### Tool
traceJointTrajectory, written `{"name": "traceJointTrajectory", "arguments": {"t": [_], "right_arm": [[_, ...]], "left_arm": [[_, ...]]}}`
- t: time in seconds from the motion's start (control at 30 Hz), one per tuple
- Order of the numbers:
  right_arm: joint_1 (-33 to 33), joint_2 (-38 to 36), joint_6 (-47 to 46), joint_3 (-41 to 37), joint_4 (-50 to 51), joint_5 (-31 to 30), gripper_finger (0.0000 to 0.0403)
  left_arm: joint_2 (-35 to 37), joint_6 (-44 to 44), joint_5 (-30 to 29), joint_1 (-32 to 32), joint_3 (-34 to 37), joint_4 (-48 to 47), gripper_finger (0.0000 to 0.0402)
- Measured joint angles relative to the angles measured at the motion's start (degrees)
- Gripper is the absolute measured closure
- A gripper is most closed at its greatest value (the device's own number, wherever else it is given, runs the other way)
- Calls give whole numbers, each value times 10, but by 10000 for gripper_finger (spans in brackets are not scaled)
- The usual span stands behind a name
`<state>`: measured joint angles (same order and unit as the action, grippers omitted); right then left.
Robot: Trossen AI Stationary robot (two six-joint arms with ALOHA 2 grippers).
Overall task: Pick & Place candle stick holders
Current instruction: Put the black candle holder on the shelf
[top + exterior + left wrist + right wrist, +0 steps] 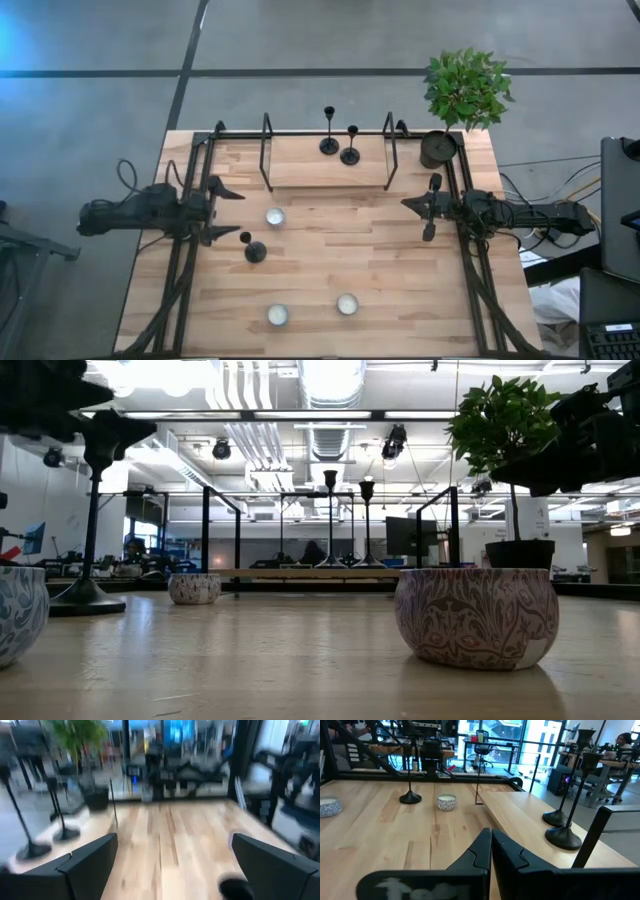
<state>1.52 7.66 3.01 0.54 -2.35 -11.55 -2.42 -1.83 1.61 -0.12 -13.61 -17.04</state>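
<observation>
Two grippers are sitting at opposite side edges of the table. The left gripper is standing with its fingers spread wide and holding nothing, hovering just beside the lone candle stick holder, which is standing upright on the bare wood toward the left edge. The right gripper is waiting near the right edge with its fingers pressed together, empty.

Judging by this, the left arm is backing away from the holder with nothing held. The next move is calling for the open fingers to draw back toward the left edge and narrow, leaving the holder where it stands, away from the raised shelf at the far edge, where two other holders are already standing side by side.

From above, the whole layout is showing, including three small candle bowls and the potted plant at the far right corner. Both the high camera and the right wrist camera are showing the closed fingertips meeting.
</observation>
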Motion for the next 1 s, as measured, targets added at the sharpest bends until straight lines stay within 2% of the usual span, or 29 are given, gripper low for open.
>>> {"name": "traceJointTrajectory", "arguments": {"t": [0.03, 0.2, 0.33, 0.43, 0.67, 0.83, 1.0], "right_arm": [[0, 0, 0, 0, 0, 0, 394], [0, 0, 0, 0, 0, 0, 394], [0, 0, 0, 0, 0, 0, 394], [0, 0, 0, 0, 0, 0, 394], [0, 0, 0, 0, 0, 0, 394], [0, 0, 0, 0, 0, 0, 394], [0, 0, 0, 0, 0, 0, 394]], "left_arm": [[-1, 3, 0, 0, -14, -26, 3], [-1, 116, 12, 0, -58, -31, 3], [-1, 220, 49, 0, -77, -33, 3], [-1, 282, 85, -1, -81, -30, 3], [-1, 389, 108, -1, -74, 8, 3], [-2, 418, 112, -1, -72, 8, 3], [-5, 423, 158, 0, -68, -8, 3]]}}
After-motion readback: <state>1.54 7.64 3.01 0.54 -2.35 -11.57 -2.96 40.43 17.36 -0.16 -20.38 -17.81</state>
